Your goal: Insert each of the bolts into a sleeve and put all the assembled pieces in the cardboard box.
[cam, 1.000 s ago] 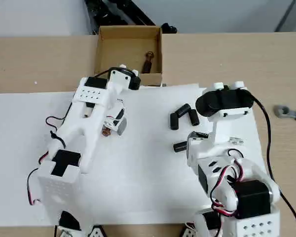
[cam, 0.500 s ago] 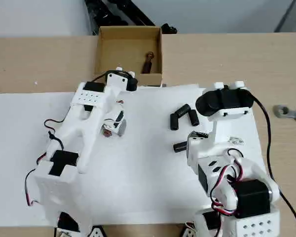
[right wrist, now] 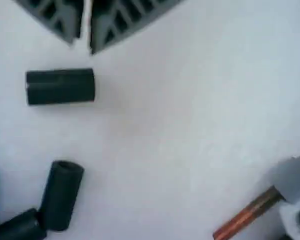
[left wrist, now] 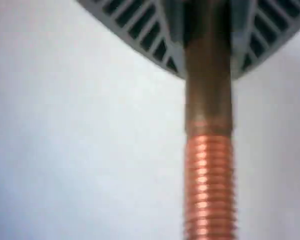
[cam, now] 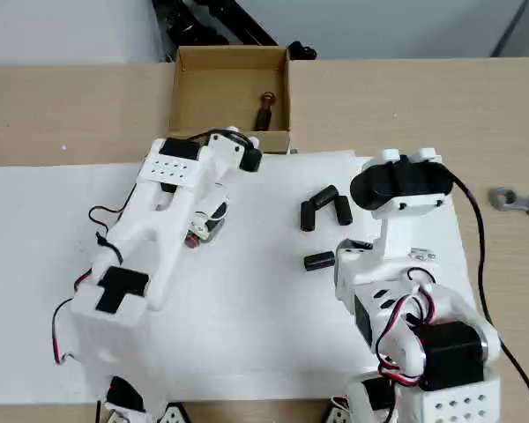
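White paper (cam: pixel 264 335) covers your bench (cam: pixel 70 97); left end effector (left wrist: pixel 207 30) pinches a copper bolt (left wrist: pixel 208 165), right end effector (right wrist: pixel 87 30) pressed together near a sleeve (right wrist: pixel 60 87).

Copper-toned metal bolt (left wrist: pixel 208 150), threaded, glossy. Matt black sleeves (right wrist: pixel 60 86), smooth. Brown cardboard box (cam: pixel 216 97), matt. White paper sheet (cam: pixel 264 335), smooth.

Wooden table (cam: pixel 70 97), white sheet (cam: pixel 247 317), cardboard box (cam: pixel 216 97)

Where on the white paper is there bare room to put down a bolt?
The white paper is bare between the two arms' bases, and also between the left arm and its outer side edge. Crowded: beside the right arm, where four sleeves lie.
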You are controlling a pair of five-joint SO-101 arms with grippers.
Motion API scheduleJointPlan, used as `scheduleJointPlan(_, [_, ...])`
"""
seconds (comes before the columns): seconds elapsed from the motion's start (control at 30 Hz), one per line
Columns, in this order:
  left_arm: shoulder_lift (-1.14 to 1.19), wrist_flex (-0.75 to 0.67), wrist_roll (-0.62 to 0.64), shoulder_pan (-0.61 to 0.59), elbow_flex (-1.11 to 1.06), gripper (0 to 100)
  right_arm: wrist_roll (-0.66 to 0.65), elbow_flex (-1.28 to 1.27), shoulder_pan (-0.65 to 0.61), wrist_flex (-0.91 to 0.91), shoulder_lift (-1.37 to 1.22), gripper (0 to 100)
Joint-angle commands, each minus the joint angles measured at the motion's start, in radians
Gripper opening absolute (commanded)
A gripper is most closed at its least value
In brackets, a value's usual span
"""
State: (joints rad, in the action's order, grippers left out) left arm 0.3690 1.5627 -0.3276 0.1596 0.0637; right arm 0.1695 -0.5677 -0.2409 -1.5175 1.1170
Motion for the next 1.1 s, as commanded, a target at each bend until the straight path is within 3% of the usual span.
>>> scheduleJointPlan(0.0, [-0.153,0.075,-0.126,0.008,0.016,1,0.011,0.000,0.010,-0.008,0.007,0.9])
scheduleJointPlan(0.13, [-0.245,0.187,-0.377,0.003,0.013,1,0.011,0.000,0.010,-0.008,0.007,0.9])
scheduleJointPlan(0.4, [-0.390,0.192,-0.758,-0.038,-0.016,1,0.025,0.000,0.012,0.001,0.007,0.9])
scheduleJointPlan(0.6, [-0.370,0.190,-1.013,-0.074,-0.151,1,0.077,0.000,0.015,0.028,0.008,1.1])
scheduleJointPlan(0.83, [-0.195,0.075,-1.054,-0.098,-0.171,8,0.097,0.000,0.105,0.099,0.008,1.1])
scheduleJointPlan(1.07, [-0.103,0.043,-0.993,-0.100,-0.153,16,0.097,0.000,0.108,0.091,0.007,1.0])
